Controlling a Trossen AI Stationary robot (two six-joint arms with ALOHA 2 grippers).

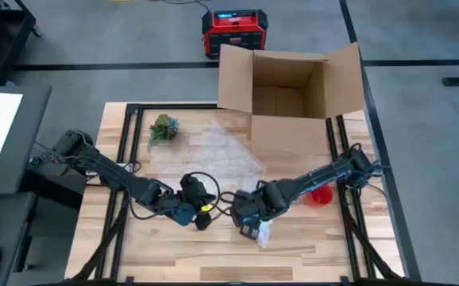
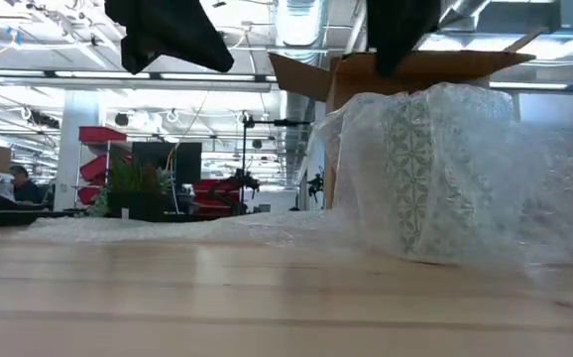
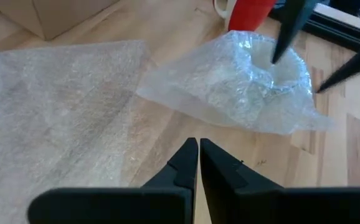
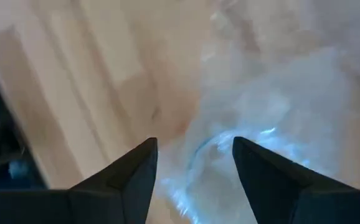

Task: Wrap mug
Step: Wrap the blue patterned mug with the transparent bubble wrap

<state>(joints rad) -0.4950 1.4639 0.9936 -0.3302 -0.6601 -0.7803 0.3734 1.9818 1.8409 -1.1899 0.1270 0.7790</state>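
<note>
The right gripper (image 4: 192, 165) hangs with its jaws spread wide directly over the mug (image 2: 427, 178), which stands at about five o'clock on the worktop (image 1: 309, 254) and is already bundled in bubble wrap (image 3: 255, 87). The left gripper (image 3: 197, 163), jaws pinched together on nothing, sits just to the nine o'clock side of that bundle, pointing at it. By my reckoning the wrapping is mostly done: the plastic covers the patterned sides, but the top looks loosely gathered and a long tail of the sheet (image 1: 206, 147) trails off toward eleven o'clock, so tucking and closing remain. A red cup (image 1: 322, 195) stands at three o'clock, a small plant (image 1: 163, 129) at ten, an open cardboard box (image 1: 289, 87) at twelve. Behind is a big open workshop.
</note>
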